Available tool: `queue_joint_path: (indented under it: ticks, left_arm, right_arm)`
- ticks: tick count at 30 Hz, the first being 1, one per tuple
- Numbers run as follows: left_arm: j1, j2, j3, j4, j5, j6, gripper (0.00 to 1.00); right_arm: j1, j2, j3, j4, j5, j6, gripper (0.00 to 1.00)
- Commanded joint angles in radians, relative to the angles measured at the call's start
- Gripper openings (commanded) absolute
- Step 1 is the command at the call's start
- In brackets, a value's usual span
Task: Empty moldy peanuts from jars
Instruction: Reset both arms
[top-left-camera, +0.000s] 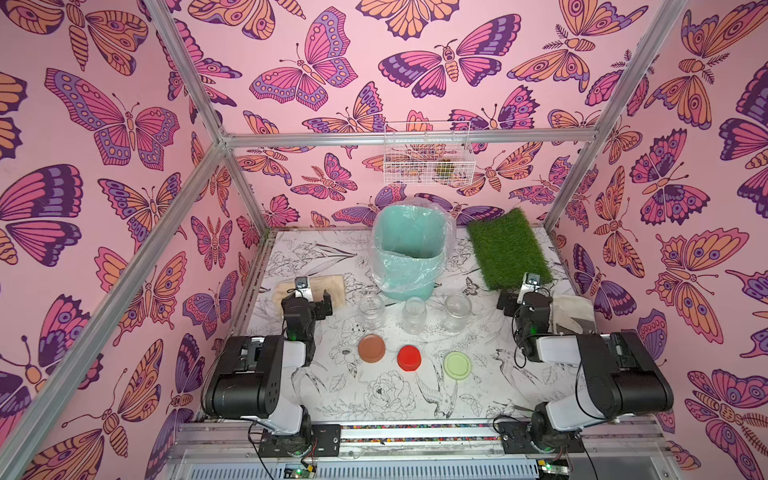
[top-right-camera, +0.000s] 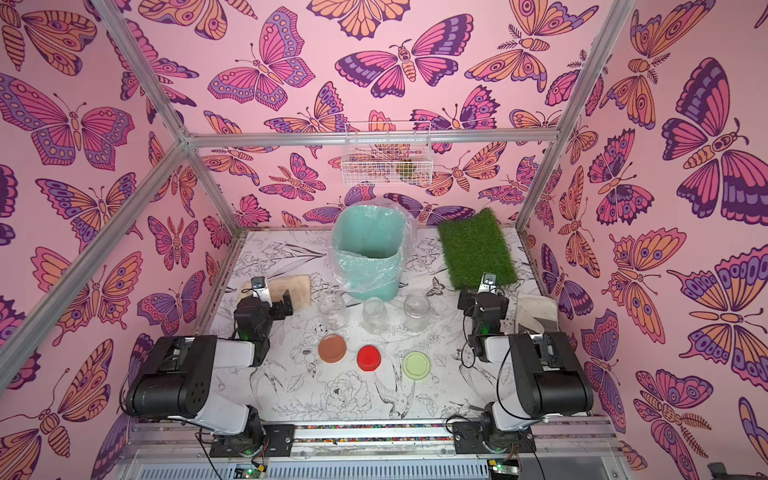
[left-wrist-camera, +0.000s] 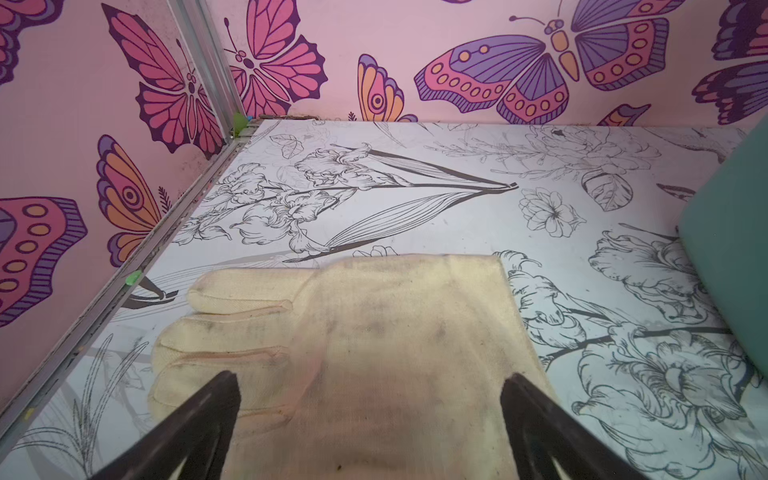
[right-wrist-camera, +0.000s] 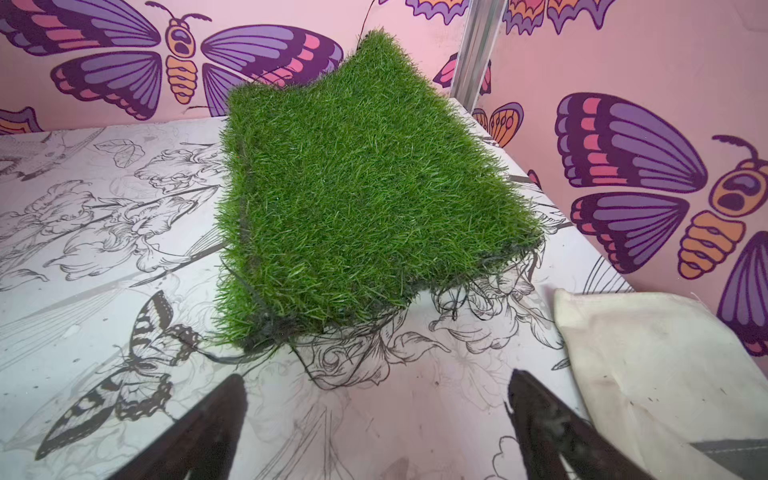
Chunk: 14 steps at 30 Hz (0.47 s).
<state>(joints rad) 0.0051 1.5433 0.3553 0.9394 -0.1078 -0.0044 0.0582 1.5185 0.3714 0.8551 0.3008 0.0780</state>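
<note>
Your 3 jars (top-left-camera: 414, 314) stand lidless in a row just before the bin (top-left-camera: 409, 270), with bare table (top-left-camera: 316, 266) on either side. Left gripper (left-wrist-camera: 372, 382) hangs wide open above a glove (left-wrist-camera: 332, 332) near the side rail (left-wrist-camera: 124, 282). The right gripper (right-wrist-camera: 378, 380), also wide open, faces the turf (right-wrist-camera: 353, 187). Only the left wrist view shows the glove's shape plainly.

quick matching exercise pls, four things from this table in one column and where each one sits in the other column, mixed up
Things:
1 brown lid
2 red lid
3 glove
4 grass mat

Places:
a below the open left gripper
b in front of the middle jar
c far right corner
d in front of the leftmost jar

Pairs: 1-d, 2-b, 3-a, 4-c
</note>
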Motion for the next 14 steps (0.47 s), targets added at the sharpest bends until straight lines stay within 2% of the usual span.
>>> queue_joint_path:
  ticks: [1, 14]
  left_arm:
    - [-0.004, 0.007, 0.008, -0.014, 0.020, 0.014, 1.00]
    - [-0.004, 0.011, 0.015, -0.027, 0.023, 0.013, 1.00]
  right_arm:
    - [-0.004, -0.011, 0.014, -0.011, -0.007, 0.009, 0.99]
    - [-0.004, -0.011, 0.014, -0.011, -0.009, 0.009, 0.99]
